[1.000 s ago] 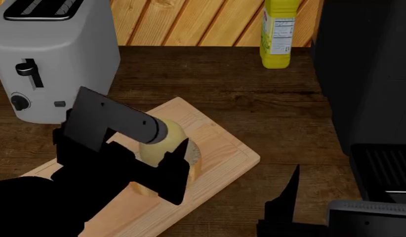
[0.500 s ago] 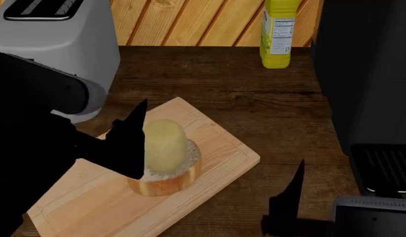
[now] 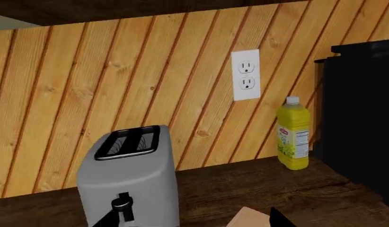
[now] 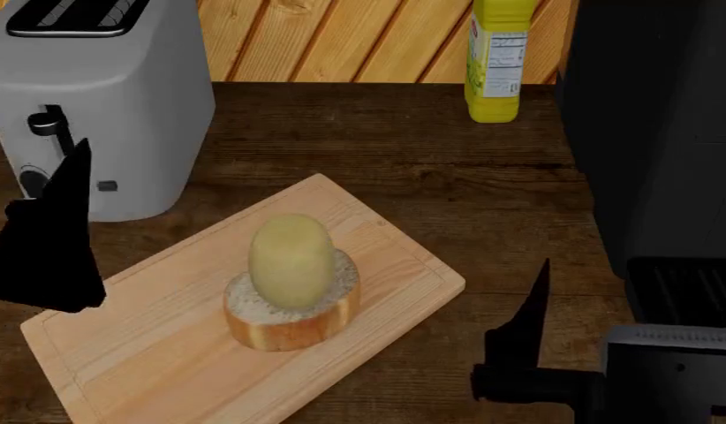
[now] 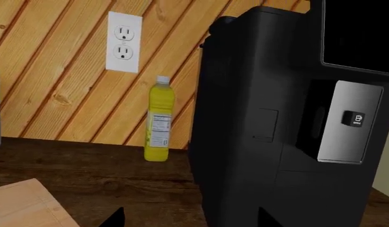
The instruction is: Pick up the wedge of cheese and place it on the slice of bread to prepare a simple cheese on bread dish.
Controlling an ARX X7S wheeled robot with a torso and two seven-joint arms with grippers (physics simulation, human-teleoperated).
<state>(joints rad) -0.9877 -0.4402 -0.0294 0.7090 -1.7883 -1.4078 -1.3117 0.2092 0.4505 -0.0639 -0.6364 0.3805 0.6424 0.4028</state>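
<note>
Cheese, meaning the wedge of cheese [image 4: 290,260], is sitting upright on the slice of bread [image 4: 295,311], long axis pretty much vertical, and both are on the cutting board [image 4: 387,247] in the middle of the worktop [image 4: 434,168]. So the placing part looks done.

The left hand [image 4: 56,230] is off to the left of the cheese, well clear of it and just in front of the toaster [image 4: 104,97], nothing in it; open or closed is impossible to say from a dark silhouette. The right hand [image 4: 522,349] is low at the near right, beside the board, also empty, jaws unreadable.

Left hand looks about as near as the right. Yellow bottle [image 4: 501,57] is way back, coffee machine [image 4: 652,124] fills the right. Nothing blocks a retreat.
</note>
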